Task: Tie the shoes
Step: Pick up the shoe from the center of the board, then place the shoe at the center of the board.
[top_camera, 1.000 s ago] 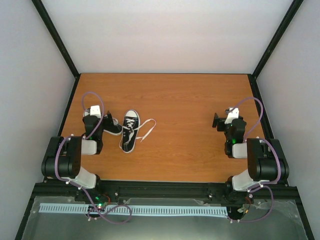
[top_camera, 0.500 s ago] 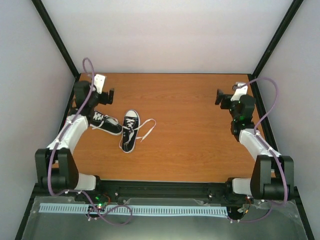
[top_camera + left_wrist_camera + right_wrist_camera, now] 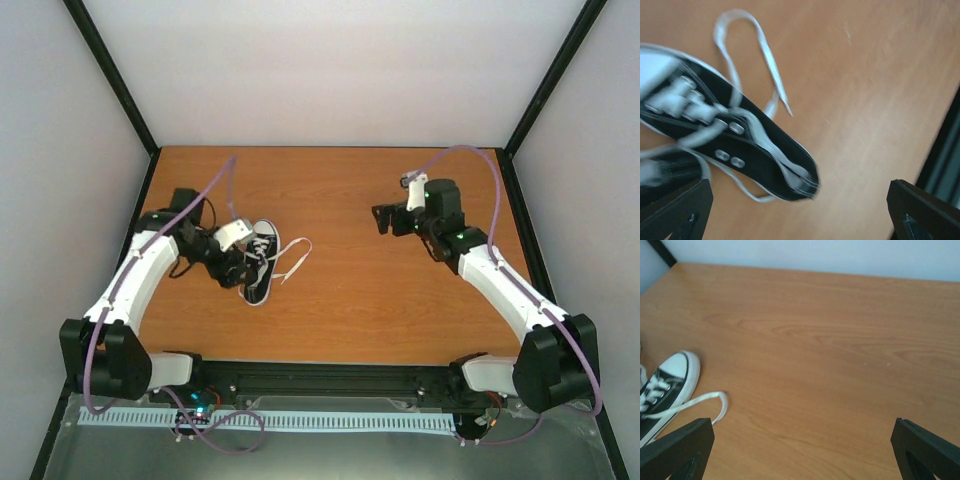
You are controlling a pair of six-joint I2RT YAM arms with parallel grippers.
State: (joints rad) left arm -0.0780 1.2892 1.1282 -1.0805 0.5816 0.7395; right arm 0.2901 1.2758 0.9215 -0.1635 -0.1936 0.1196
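Shoes [image 3: 259,270] with loose white laces [image 3: 765,60] lie on the table [image 3: 380,300] just ahead of my left fingers [image 3: 675,210], which are spread wide, while my right fingers [image 3: 927,450], equally wide apart, hover well away.

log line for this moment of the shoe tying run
stage: no grasp yet | left fingers: open, above shoe | right fingers: open, over table | laces: untied, loose on table

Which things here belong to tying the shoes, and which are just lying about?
Job: shoes, laces, left gripper, right gripper, both open.
Just there: table, black frame posts. No loose clutter shows.
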